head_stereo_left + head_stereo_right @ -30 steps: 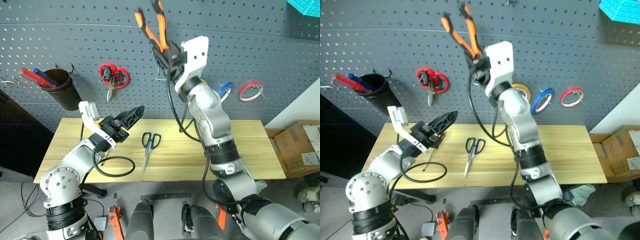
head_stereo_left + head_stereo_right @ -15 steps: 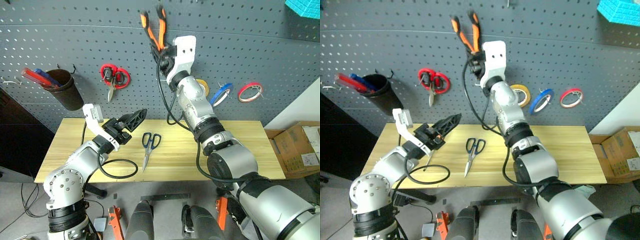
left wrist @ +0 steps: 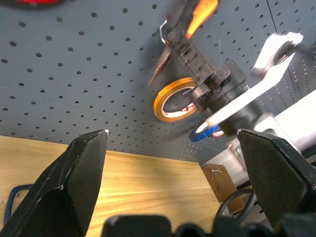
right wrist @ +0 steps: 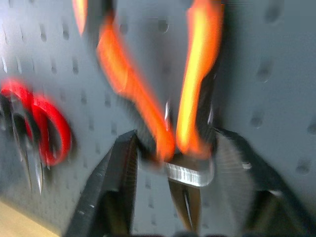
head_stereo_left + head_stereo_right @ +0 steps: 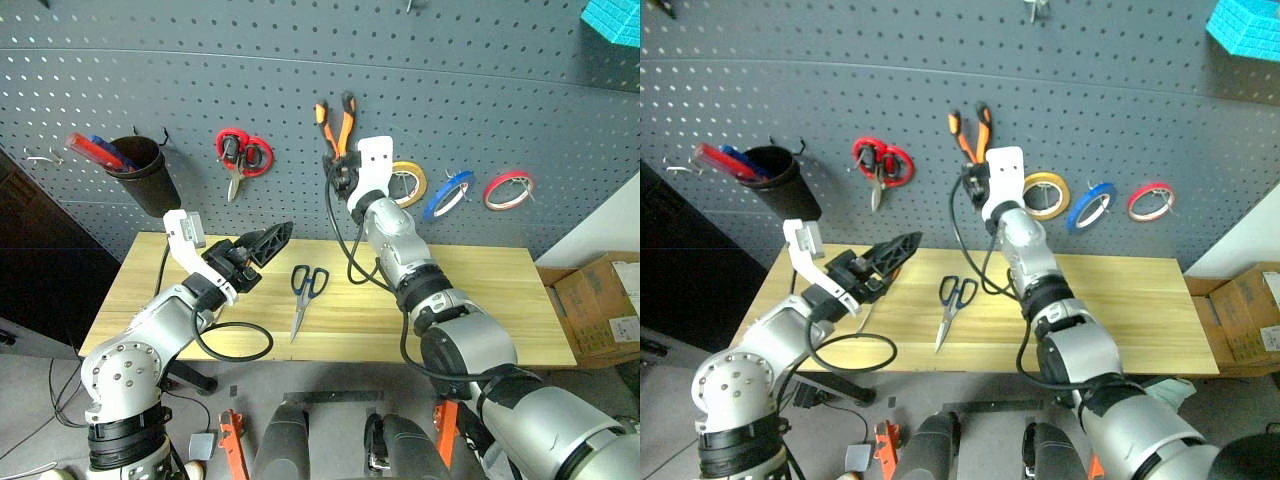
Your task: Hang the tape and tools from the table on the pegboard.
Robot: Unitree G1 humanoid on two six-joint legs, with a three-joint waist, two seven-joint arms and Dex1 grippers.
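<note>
The orange-and-black pliers hang handles-up on the pegboard, their joint resting on a metal hook. My right gripper sits at the pliers' joint, open, with a finger on each side. The blue tape hangs on the pegboard to the right. Blue-looped scissors lie on the table. My left gripper hovers open and empty over the table's left part. A thin screwdriver lies mostly hidden beneath it.
Red scissors, a yellow tape roll and a red tape roll hang on the pegboard. A dark cup with pens hangs at the left. A black cable loops from my left arm over the table. A cardboard box stands right.
My right arm came down along the pegboard with the pliers, from high up to the hook, and its fingers spread wider. The left arm stayed put. The view shifted slightly.
</note>
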